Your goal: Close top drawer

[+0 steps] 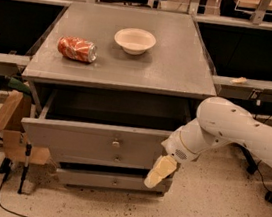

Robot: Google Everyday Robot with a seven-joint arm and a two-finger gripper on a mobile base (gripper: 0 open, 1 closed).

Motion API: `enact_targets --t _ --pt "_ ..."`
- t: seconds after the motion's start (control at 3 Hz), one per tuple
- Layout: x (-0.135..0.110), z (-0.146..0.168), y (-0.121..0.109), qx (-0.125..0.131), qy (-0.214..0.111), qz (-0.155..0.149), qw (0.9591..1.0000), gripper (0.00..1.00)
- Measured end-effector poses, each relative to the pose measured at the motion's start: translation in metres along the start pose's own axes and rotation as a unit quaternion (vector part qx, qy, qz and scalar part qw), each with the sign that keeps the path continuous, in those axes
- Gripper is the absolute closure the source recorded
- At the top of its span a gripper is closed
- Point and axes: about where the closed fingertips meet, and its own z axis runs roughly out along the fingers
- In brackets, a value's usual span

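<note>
Gripper [161,172] hangs at the lower right corner of the top drawer [86,141], angled down-left. It's open; we cannot tell if it's touching the panel. White arm [234,129] runs off right of the drawer. The drawer is pulled out, its grey front well forward of the cabinet, knob [116,142] at centre. A lower drawer [95,179] sits just below it. Above the drawer is the desk [181,71], with a crushed red soda can [77,49] on its side and a white bowl [135,40]. Cardboard box [10,123] is left of the drawer.
</note>
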Motion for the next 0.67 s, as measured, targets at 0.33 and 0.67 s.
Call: enact_targets --t 0.33,0.67 --pt "0.0009 0.0045 -0.0026 0.0 -0.003 0.006 1.0 0.18" --pt "0.0016 0.0041 -0.0063 0.004 -0.005 0.009 0.9999 0.49"
